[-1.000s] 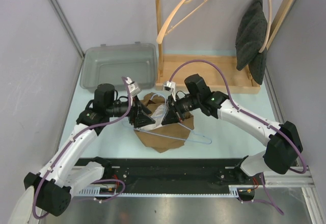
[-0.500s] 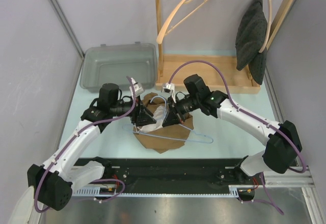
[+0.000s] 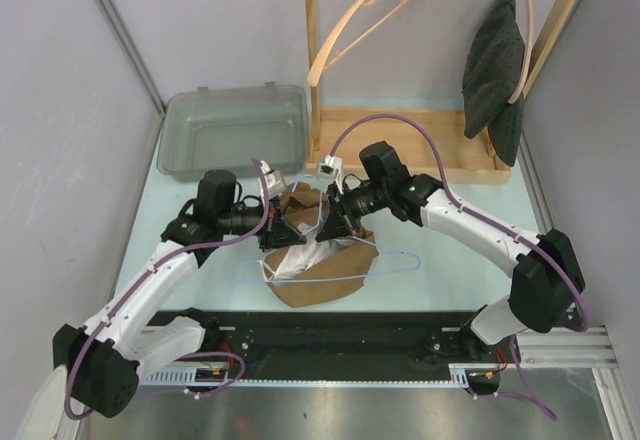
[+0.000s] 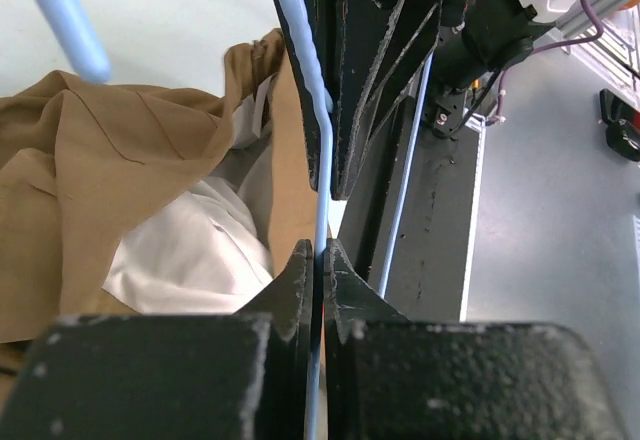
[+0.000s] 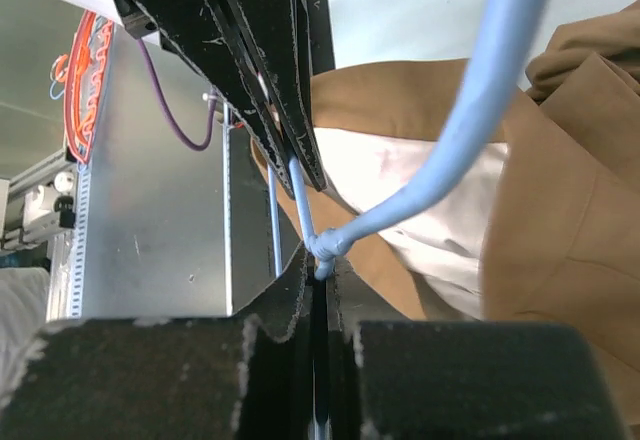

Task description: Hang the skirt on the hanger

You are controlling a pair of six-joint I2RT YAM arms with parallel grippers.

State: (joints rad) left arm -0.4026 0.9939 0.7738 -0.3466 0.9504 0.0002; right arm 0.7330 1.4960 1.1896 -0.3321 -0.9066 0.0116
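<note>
L gripper (image 3: 283, 232) was clenched on the blue wire hanger (image 3: 395, 260); wrist cam showed the jaws pinching the wire. R gripper (image 3: 330, 225) was also clamped on hanger, at its twisted neck. Brown skirt (image 3: 320, 270), white lining showing, lay on table (image 3: 450, 230) btw the arms, under both grippers, outside the grey bin (image 3: 230, 140) at back-left. Wood rack tray (image 3: 470, 150) sat back-right w/ dark padded item (image 3: 495, 60) hanging over its right end.

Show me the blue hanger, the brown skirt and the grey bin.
blue hanger (image 5: 466, 130), right wrist view, on its thick wire.
brown skirt (image 3: 330, 282), top view, on its near edge.
grey bin (image 3: 235, 145), top view, on its bare floor.
</note>
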